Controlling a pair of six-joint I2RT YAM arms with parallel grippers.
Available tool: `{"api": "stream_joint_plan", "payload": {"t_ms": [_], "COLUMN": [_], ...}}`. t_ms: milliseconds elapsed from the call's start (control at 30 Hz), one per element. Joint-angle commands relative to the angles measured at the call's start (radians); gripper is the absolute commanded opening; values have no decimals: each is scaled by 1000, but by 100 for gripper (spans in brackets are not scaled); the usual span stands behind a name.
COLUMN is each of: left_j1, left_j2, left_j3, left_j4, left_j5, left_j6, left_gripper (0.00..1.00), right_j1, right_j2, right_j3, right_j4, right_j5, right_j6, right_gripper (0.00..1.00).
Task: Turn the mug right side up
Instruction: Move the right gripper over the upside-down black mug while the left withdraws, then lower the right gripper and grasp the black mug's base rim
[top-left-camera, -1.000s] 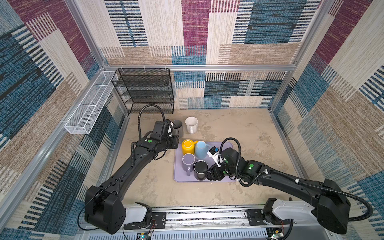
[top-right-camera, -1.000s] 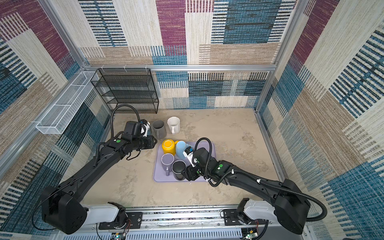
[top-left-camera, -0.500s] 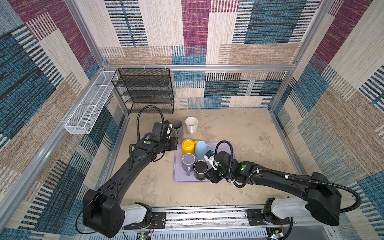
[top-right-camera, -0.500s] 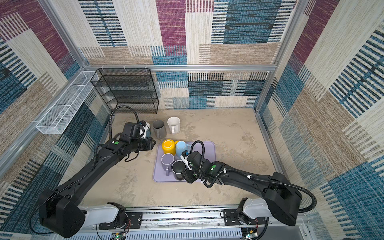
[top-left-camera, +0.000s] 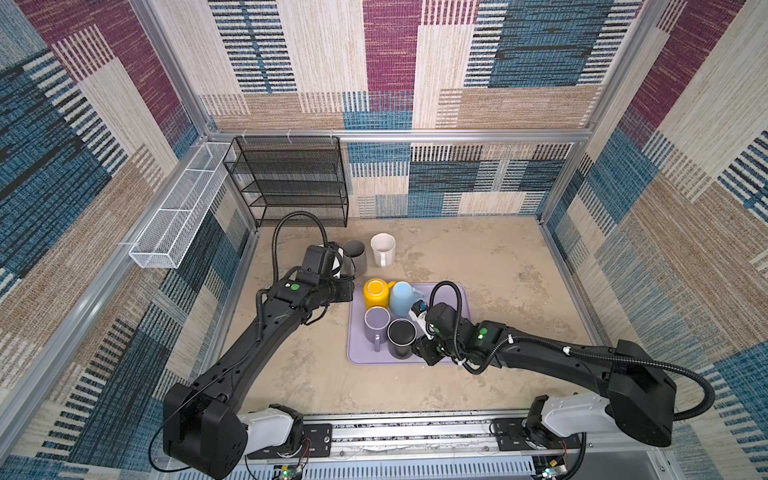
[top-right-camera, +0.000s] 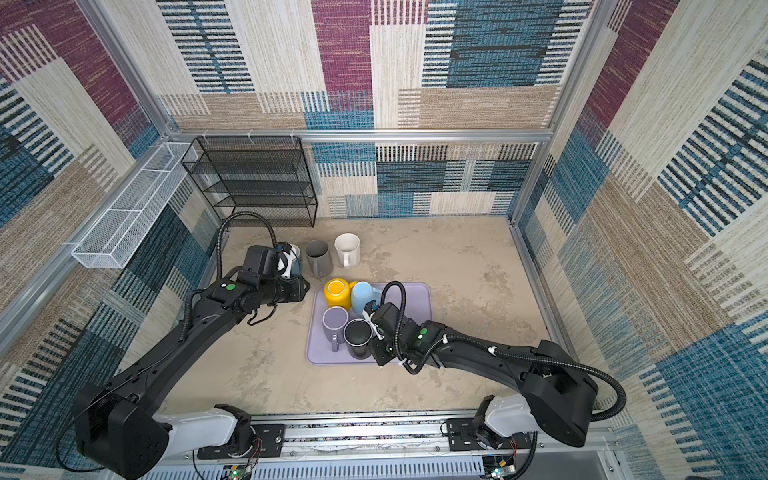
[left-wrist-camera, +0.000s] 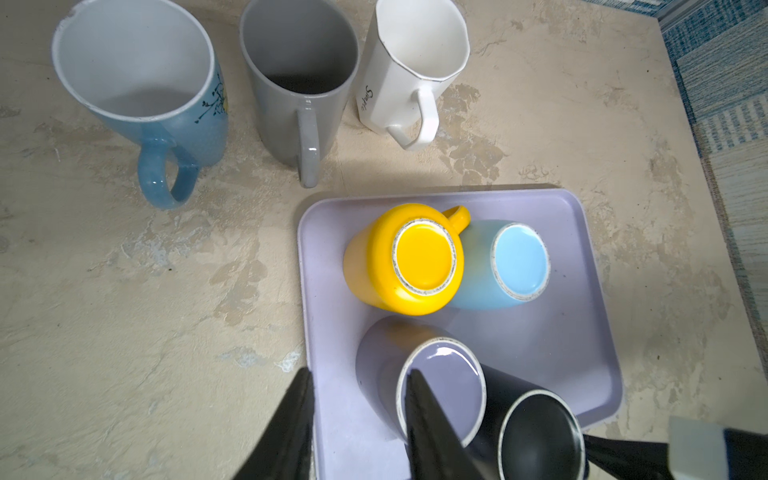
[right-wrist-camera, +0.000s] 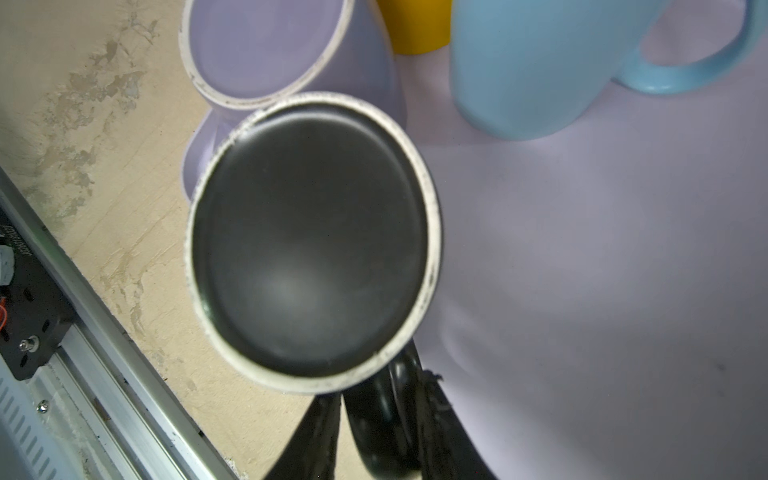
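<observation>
Right wrist view first: the right gripper (right-wrist-camera: 378, 390) has its two fingers either side of the handle of the black mug (right-wrist-camera: 311, 241), parted only by the handle's width and looking pressed onto it (no gap I can make out). That mug stands base-up at the near edge of the lilac tray (top-left-camera: 455, 301), just beside a lilac mug (top-left-camera: 377, 320), also upside down. One row farther on the tray, a yellow mug (top-left-camera: 375, 289) and a light blue mug (top-left-camera: 401, 293) sit side by side, bases up too. Over by the tray's far left corner the left gripper (left-wrist-camera: 360, 374) hovers, fingers partly spread with nothing between them. Beyond it, on the bare table (top-left-camera: 498, 257), three mugs stand right way up in a line: a blue patterned mug (left-wrist-camera: 137, 83), a grey mug (top-right-camera: 318, 253), a white mug (top-left-camera: 382, 247). Right at the back, a black wire rack (top-left-camera: 291, 183) against the wall, and a white wire basket (top-left-camera: 178, 212) on the left side rail.
</observation>
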Motion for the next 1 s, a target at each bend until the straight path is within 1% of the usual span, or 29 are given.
{"api": "stream_joint_plan", "payload": {"t_ms": [0,300,400,500,633,767,967], "left_j1": [-1,0,0,0,0,0,1], "left_j2": [-3,-3,-6,-6,-5,-8,-13], "left_j3": [1,2,0,0,0,0,0], "left_j4": [-7,-11,-12,-15,-23,-29,-37], "left_j5": [-18,-18,-22,-26,-25,-35,-43], "left_j6": [15,16,18,20,21,23,25], "left_gripper": [34,34,34,34,34,34,34], "right_j1": [1,-5,-14,-28,-57,-78,-86], "right_j2": [3,4,3,0,-2,4,28], "right_j3": [11,19,20,20,22,37,71], "right_j4": [-11,-49,-65,-83,-92,-92,-90], "right_j5": [53,117,138,158,163,158,156], "right_j6": [27,63,79,94,104,99,79], "right_gripper": [31,25,20,20,31,37,41]}}
